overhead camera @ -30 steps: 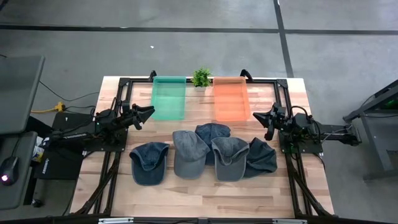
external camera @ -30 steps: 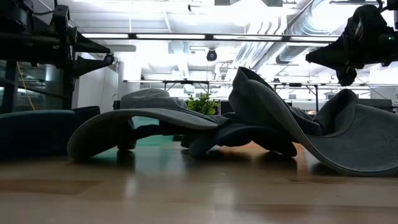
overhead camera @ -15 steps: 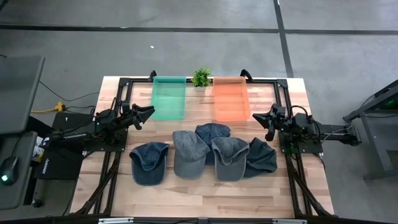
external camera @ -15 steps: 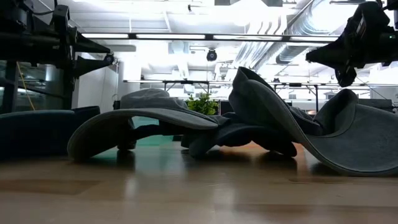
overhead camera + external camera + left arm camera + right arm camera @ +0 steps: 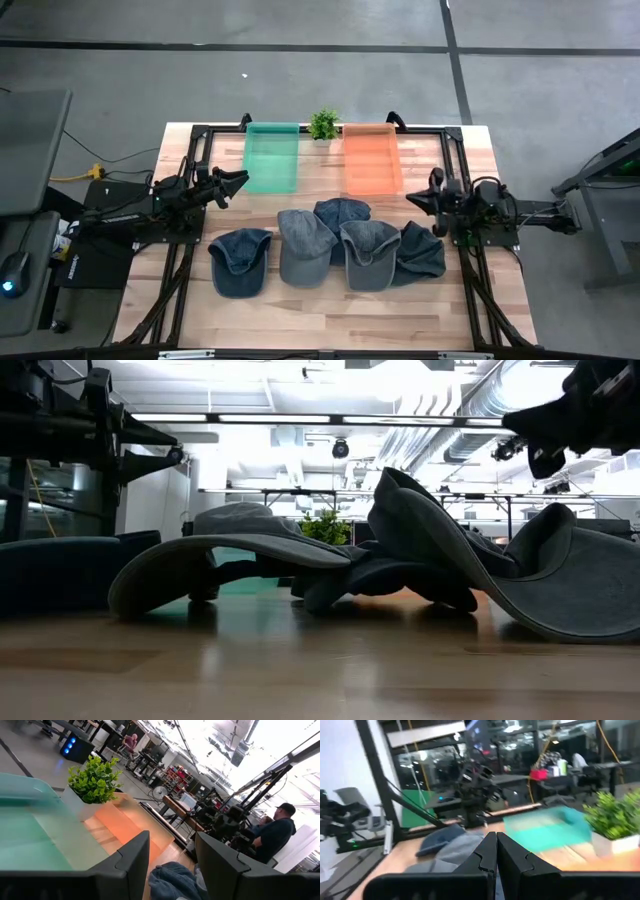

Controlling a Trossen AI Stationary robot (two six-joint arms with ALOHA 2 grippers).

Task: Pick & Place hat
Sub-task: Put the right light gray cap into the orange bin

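Several caps lie in a row on the wooden table [image 5: 330,305]: a dark blue cap [image 5: 240,262] at the left, a grey cap [image 5: 305,246], a dark blue cap [image 5: 342,212] behind, a grey cap [image 5: 370,254] and a dark blue cap [image 5: 421,251] at the right, the inner ones overlapping. In the low view they show as a heap [image 5: 400,550]. My left gripper [image 5: 236,183] hovers open at the table's left, above and apart from the caps; a blue cap shows beyond, between its fingers [image 5: 131,862]. My right gripper [image 5: 412,198] hovers at the right, shut [image 5: 496,854], above the right caps.
A green bin [image 5: 271,157] and an orange bin [image 5: 372,158] stand at the far edge, with a small potted plant [image 5: 323,124] between them. Black frame rails [image 5: 460,160] run along the table's sides. People show in the room beyond [image 5: 276,832].
My right gripper has risen a little and turned at the wrist, now pointing toward the table's left. The caps and my left gripper have kept still.
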